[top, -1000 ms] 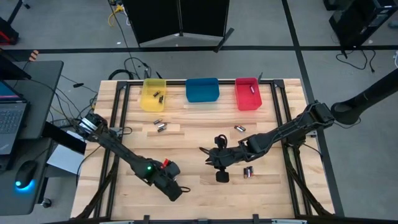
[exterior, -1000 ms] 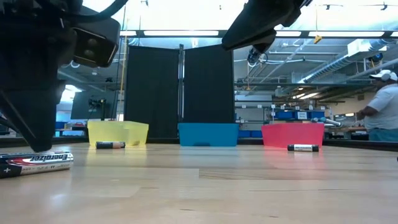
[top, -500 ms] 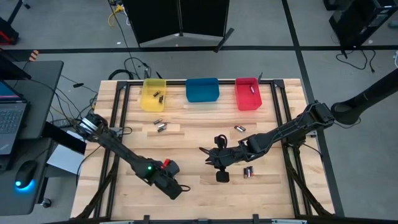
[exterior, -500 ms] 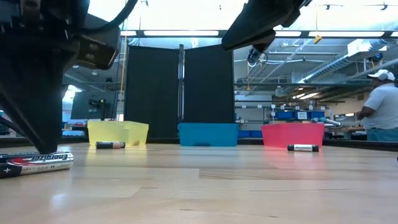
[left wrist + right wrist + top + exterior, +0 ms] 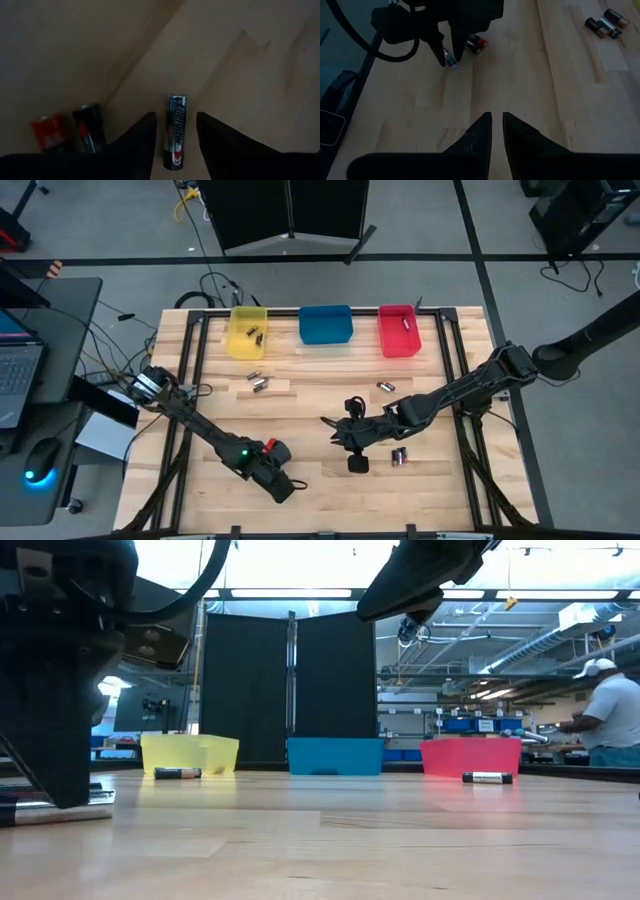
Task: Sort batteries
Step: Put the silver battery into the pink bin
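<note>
1. Metal-cased and hard: the Energizer cell (image 5: 176, 131) lying flat on the wooden table (image 5: 320, 395) should be rigid and light, with a smooth round wall that is liable to roll or slip.
2. The left gripper (image 5: 175, 137) is low at the table's near-left side; its fingers (image 5: 142, 137) are spread, straddling this cell with a gap on each side, and nothing is clamped.
3. Recommended hold: across the cell's mid-length, pads square to its long axis, so that it cannot pivot or squirt out endwise.
4. Two shorter cells (image 5: 67, 134), one red-ended, lie just beside it, outside the fingers.
5. The right gripper (image 5: 497, 131) hovers mid-table, fingers nearly together and empty.
6. Other batteries: a cluster (image 5: 258, 382) left of centre, one (image 5: 383, 388) and a pair (image 5: 399, 456) on the right side, some in the yellow bin (image 5: 249, 332), and apparently one in the red bin (image 5: 397, 330). The blue bin (image 5: 325, 324) shows none.
</note>
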{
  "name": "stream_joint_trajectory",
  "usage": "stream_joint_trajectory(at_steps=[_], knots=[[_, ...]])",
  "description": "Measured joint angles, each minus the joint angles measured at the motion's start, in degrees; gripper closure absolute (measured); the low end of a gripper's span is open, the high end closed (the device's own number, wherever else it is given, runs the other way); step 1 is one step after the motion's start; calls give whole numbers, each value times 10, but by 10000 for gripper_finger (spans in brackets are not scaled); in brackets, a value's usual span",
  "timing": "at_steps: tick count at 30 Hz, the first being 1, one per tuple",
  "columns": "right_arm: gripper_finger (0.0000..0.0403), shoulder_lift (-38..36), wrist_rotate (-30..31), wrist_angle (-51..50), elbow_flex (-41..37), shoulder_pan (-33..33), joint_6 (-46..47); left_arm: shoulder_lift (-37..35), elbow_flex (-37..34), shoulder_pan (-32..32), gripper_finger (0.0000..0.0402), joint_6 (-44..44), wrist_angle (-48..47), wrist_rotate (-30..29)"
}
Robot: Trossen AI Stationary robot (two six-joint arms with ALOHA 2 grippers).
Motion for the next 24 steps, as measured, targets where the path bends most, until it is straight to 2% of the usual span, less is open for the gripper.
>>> stream_joint_trajectory(at_steps=[8,11,17,21,24], knots=[[345,0,0,-3,0,0,-2,16,1,1,332,84,-2,22],[346,0,0,-4,0,2,-4,18,1,0,355,105,1,13],[346,-21,6,-32,0,13,-20,-9,-3,12,358,182,-1,-27],[346,-52,45,-80,0,16,-20,-46,-3,37,358,230,-1,-83],[350,-73,72,-120,0,16,-20,-65,-2,57,358,274,6,-104]])
